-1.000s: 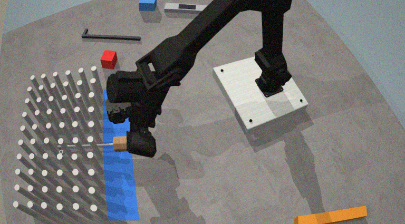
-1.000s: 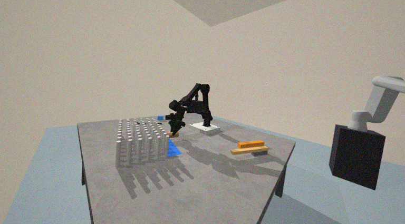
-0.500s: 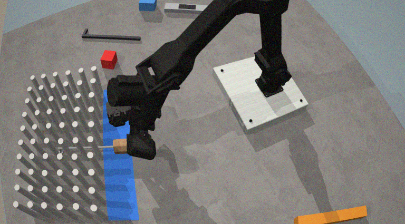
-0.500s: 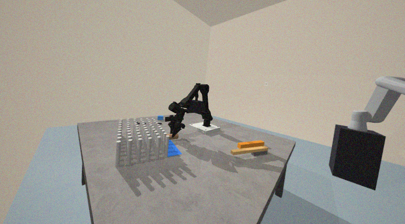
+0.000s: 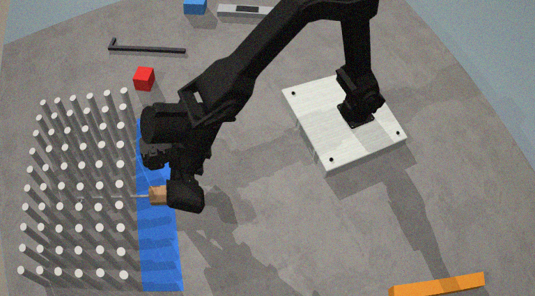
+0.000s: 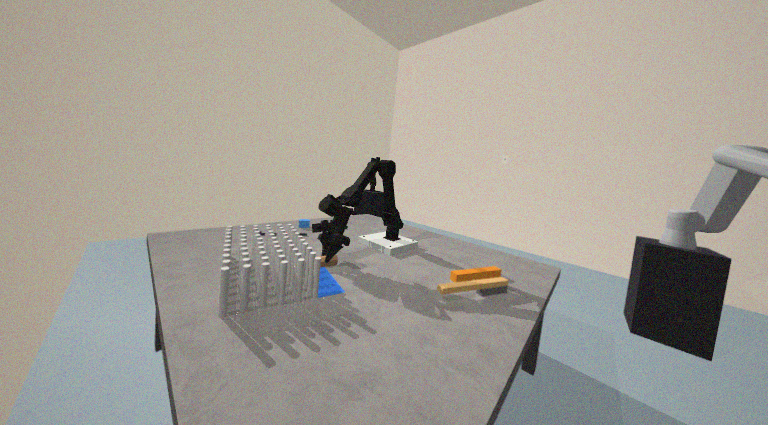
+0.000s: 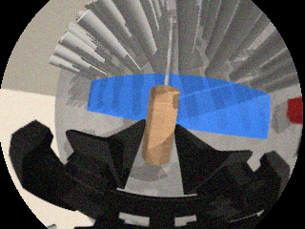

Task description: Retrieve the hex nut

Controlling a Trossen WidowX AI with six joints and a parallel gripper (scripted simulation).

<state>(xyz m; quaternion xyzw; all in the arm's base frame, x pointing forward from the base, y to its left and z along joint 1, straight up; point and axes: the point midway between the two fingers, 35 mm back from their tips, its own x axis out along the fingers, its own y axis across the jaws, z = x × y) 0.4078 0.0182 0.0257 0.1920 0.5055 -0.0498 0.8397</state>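
My gripper is shut on the wooden handle of a thin metal rod tool, just above the blue taped strip. The tool's rod reaches over the strip between rows of standing metal spacers. A tiny light shape, apparently the hex nut, lies deep in the field close to the rod's far end. Whether they touch cannot be told. The spacers look upright.
A black L-shaped tool lies behind the red cube, which stands near the field's corner. A blue block and a grey bar lie farther back. An orange bar and a wooden bar lie on the opposite side.
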